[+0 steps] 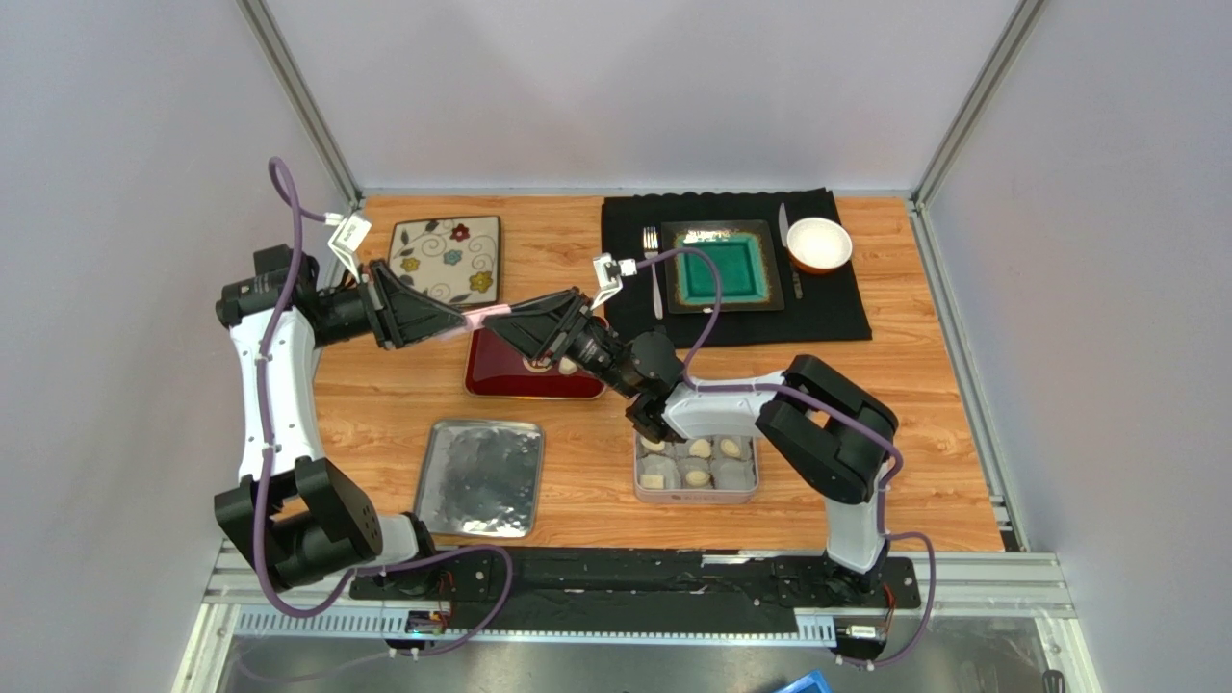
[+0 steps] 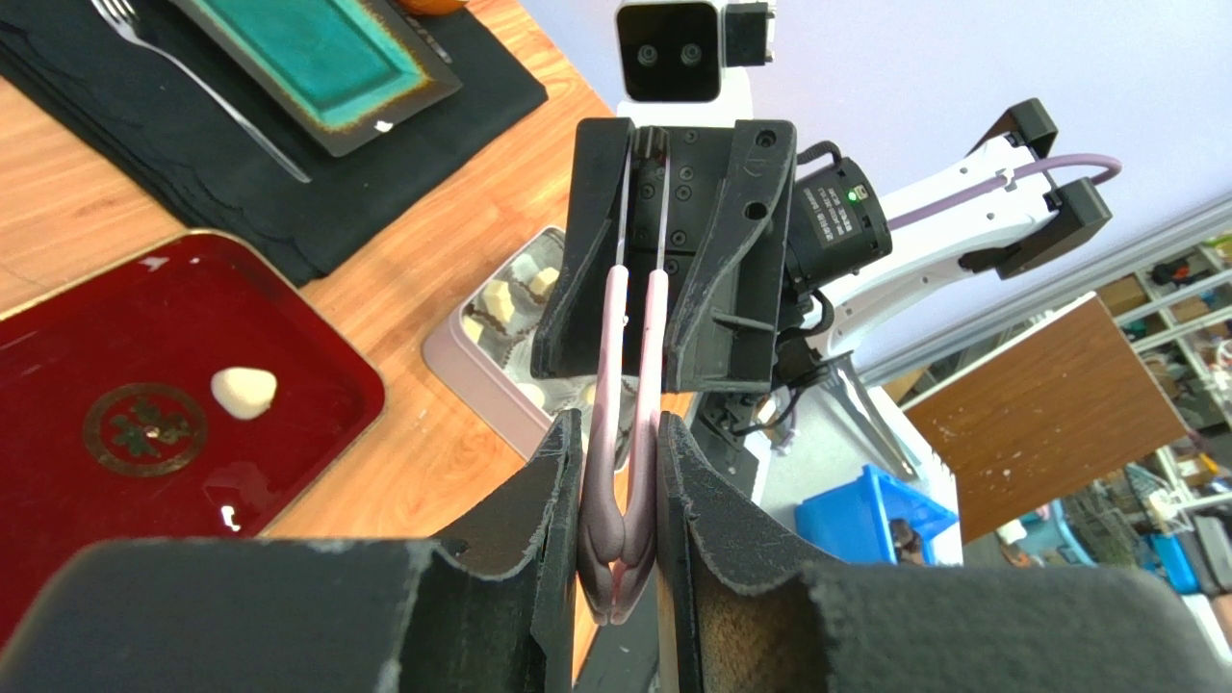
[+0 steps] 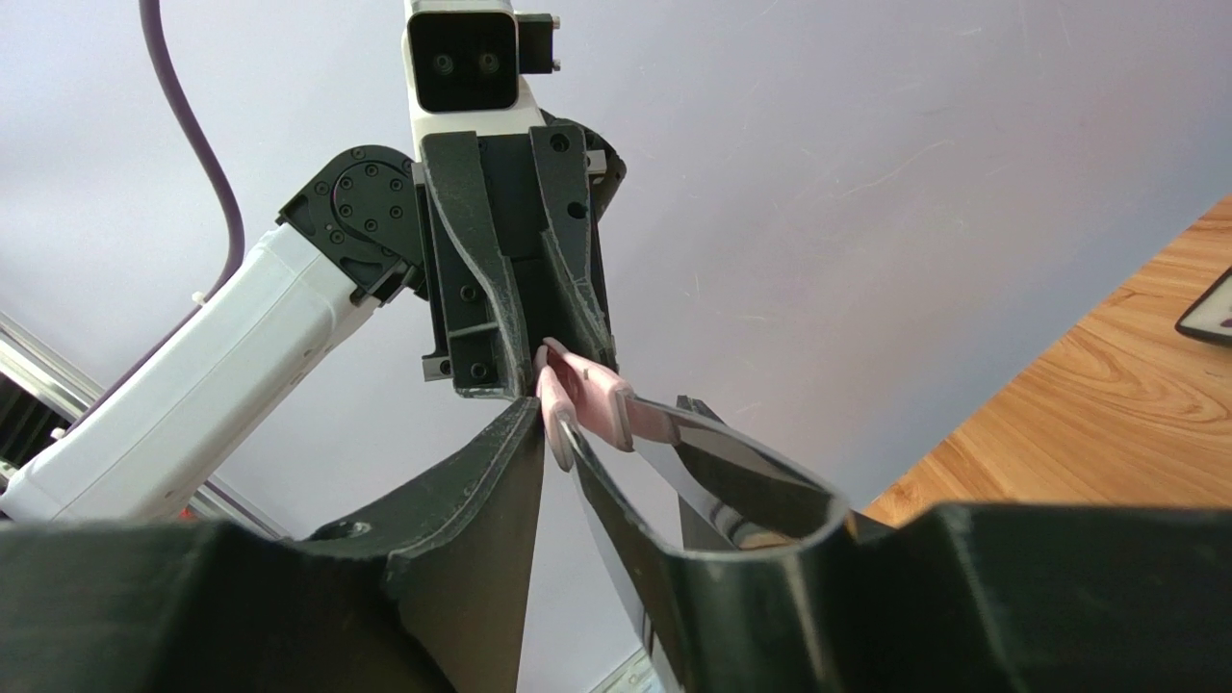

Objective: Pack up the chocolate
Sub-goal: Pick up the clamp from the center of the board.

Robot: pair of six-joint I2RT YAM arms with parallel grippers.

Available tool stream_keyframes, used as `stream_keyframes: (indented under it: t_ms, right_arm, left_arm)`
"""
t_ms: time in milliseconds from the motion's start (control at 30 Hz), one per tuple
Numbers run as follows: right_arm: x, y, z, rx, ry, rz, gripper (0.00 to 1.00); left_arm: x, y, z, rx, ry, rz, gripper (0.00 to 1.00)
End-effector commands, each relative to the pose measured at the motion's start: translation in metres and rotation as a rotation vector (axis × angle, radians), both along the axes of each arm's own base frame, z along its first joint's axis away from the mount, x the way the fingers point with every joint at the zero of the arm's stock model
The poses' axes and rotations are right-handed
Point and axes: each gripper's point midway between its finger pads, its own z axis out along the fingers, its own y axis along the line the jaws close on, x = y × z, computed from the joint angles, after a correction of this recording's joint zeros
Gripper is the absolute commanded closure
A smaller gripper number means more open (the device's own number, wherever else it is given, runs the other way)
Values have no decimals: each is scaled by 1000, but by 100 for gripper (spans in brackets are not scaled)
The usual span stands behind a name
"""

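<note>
My left gripper holds one pair of metal tongs (image 1: 486, 309) with pink tips, above the red tray (image 1: 499, 378). My left gripper (image 1: 460, 311) is shut on the pink tips (image 2: 622, 534), pressing them together. My right gripper (image 1: 516, 316) faces it and is part open round the metal arms (image 3: 752, 484); its fingers flank both arms in the left wrist view. One cream chocolate (image 2: 243, 390) lies on the tray (image 2: 87, 347). Several more chocolates (image 1: 699, 448) sit in paper cups in the grey box (image 1: 638, 491), to the right under my right arm.
A shiny metal lid (image 1: 480, 477) lies at front left. A floral plate (image 1: 444, 257) sits at back left. A black mat (image 1: 853, 311) at the back holds a teal plate (image 1: 723, 267), a fork (image 1: 651, 272) and a white bowl (image 1: 819, 244).
</note>
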Motion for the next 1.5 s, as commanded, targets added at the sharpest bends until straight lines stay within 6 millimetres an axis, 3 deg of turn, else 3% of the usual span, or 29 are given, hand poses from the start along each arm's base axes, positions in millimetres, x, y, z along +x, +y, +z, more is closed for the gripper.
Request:
stream_keyframes:
  t_ms: [0, 200, 600, 767, 933, 1033, 1233, 1333, 1367, 1467]
  right_arm:
    - [-11, -50, 86, 243, -169, -78, 57]
    - [-15, -54, 92, 248, -186, -74, 53]
    - [-22, -43, 88, 232, -208, -10, 67]
    - [-32, -41, 91, 220, -252, 25, 60]
    - [-38, -40, 93, 211, -282, 44, 59]
    - [-39, -41, 93, 212, -282, 41, 62]
    - [-40, -43, 99, 221, -287, 35, 78]
    - [-41, -46, 102, 224, -300, 26, 91]
    - [-42, -47, 101, 220, -303, 23, 100]
    - [-40, -53, 94, 176, -316, -14, 100]
  left_arm:
    - [-24, -11, 46, -274, 22, -30, 100]
    - [-21, -9, 43, -284, 43, -23, 100]
    - [-18, -5, 41, -289, 51, -7, 100]
    - [-17, -3, 40, -293, 58, 3, 100]
    - [-15, -1, 39, -298, 70, 7, 100]
    - [-16, -2, 39, -295, 62, 7, 100]
    - [-16, -2, 36, -297, 67, 9, 100]
    - [-16, -2, 32, -301, 75, 13, 100]
    - [-15, -1, 30, -302, 81, 15, 100]
    - [-13, -1, 25, -313, 105, 17, 86]
